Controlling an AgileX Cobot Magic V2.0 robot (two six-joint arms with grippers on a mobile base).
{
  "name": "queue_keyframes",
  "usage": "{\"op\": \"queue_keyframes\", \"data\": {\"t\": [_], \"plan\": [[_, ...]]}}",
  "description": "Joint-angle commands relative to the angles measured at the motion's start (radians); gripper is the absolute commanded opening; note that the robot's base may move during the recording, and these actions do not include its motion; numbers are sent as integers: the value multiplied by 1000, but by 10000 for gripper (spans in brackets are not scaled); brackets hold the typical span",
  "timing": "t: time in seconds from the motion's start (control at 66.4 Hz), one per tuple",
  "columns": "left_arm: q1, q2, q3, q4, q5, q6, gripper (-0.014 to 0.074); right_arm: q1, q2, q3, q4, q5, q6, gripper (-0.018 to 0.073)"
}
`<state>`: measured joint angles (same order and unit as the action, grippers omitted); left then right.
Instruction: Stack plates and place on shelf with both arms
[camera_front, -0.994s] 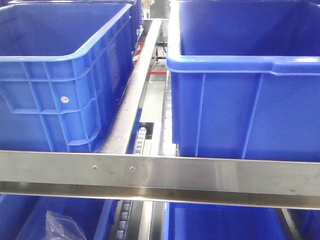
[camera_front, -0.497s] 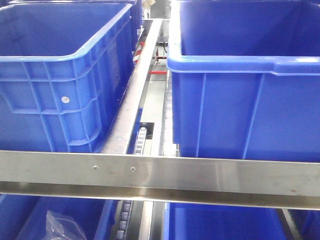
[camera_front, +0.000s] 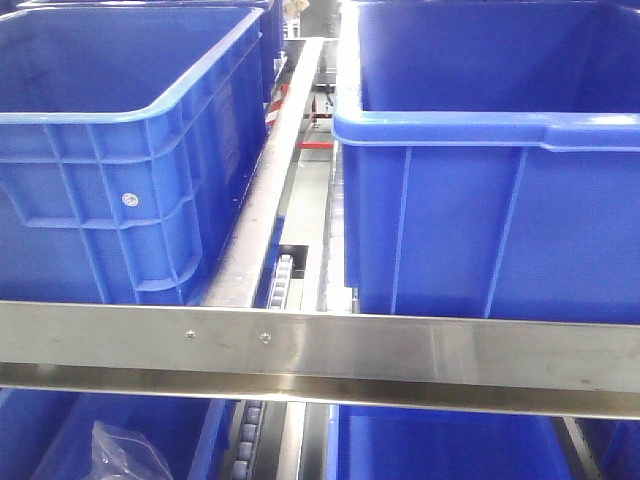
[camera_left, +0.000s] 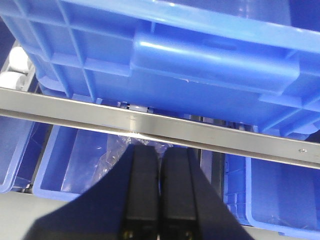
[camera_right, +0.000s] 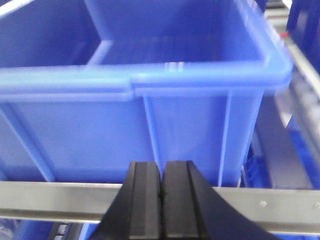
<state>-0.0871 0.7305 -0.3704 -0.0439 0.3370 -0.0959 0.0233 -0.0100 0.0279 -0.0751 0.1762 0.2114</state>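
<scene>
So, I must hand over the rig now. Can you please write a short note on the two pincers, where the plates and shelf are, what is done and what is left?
Left pincer: shut, holding nothing, pointed at the shelf's front rail, with a blue crate above and a clear plastic bag in the crate below.
Right pincer: shut, empty, facing a blue crate behind the rail.
Plates: not in any view, so their place and whether they are stacked cannot be told.
Shelf: right ahead, upper tier carrying two blue crates.
Done: nothing visible.
Left: find the plates, stack them, place them on the shelf.
</scene>
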Motion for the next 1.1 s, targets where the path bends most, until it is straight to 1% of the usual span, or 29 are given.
{"op": "queue_keyframes", "data": {"t": [0.0,0.376,0.437,0.572,1.084], "plan": [[2,-1,-28,-1,-77,-9,83,-5,-20,1,10,-115,-2,48],[2,-1,-28,-1,-77,-9,83,-5,-20,1,11,-153,-2,48],[2,-1,-28,-1,-77,-9,83,-5,-20,1,25,-151,-3,48],[2,-1,-28,-1,-77,-9,83,-5,-20,1,63,-137,-46,48],[2,-1,-28,-1,-77,-9,83,-5,-20,1,63,-136,-46,48]]}}
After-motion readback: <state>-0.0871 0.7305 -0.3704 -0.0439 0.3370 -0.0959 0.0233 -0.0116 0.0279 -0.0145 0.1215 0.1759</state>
